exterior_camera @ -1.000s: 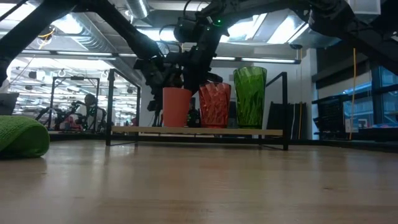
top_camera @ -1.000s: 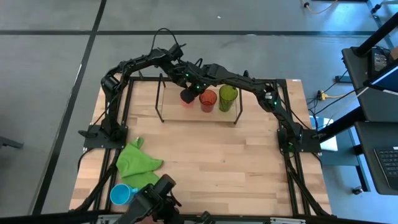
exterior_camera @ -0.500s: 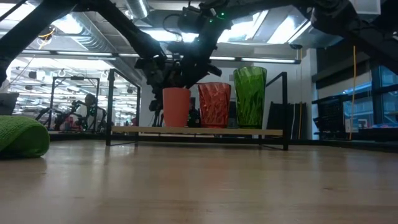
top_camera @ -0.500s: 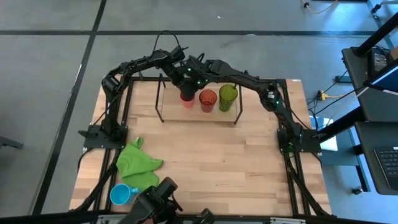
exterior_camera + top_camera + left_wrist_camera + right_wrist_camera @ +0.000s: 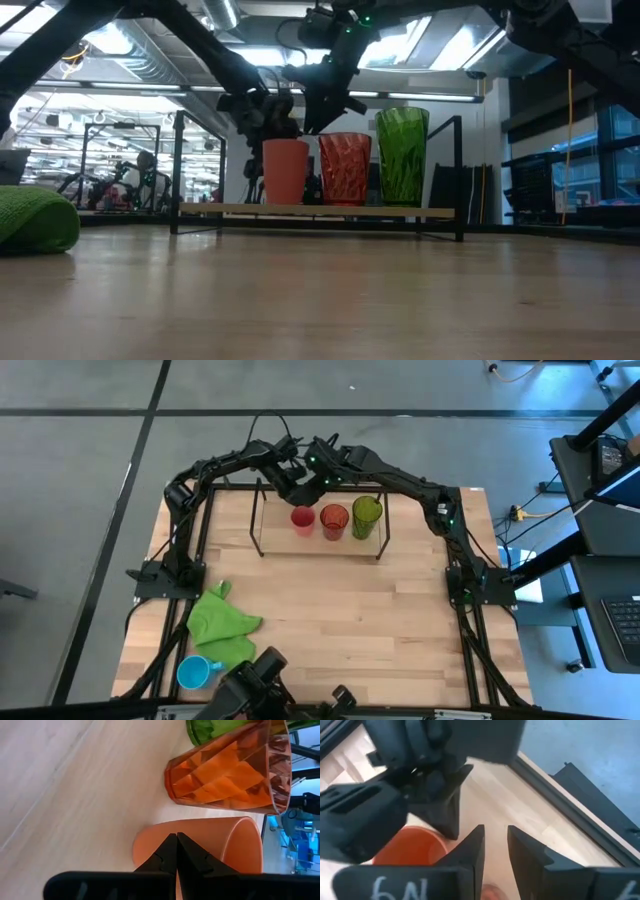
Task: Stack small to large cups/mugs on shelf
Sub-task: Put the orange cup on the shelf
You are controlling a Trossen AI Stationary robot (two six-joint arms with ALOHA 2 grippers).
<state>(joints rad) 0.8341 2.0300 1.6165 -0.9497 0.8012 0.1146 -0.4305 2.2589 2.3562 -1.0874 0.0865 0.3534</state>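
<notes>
Lifted clear of the small red cup (image 5: 302,517), the right gripper (image 5: 322,472) now hovers behind the shelf (image 5: 256,520), jaws slightly parted, seemingly empty. Left gripper (image 5: 290,488) sits clenched beside it. Next: fetch the light-blue mug (image 5: 193,672) near the green cloth (image 5: 224,622).

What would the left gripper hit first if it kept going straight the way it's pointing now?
Most likely the small red cup on the shelf: the left gripper, fingers shut, points straight at its side. How close they are is unclear.
</notes>
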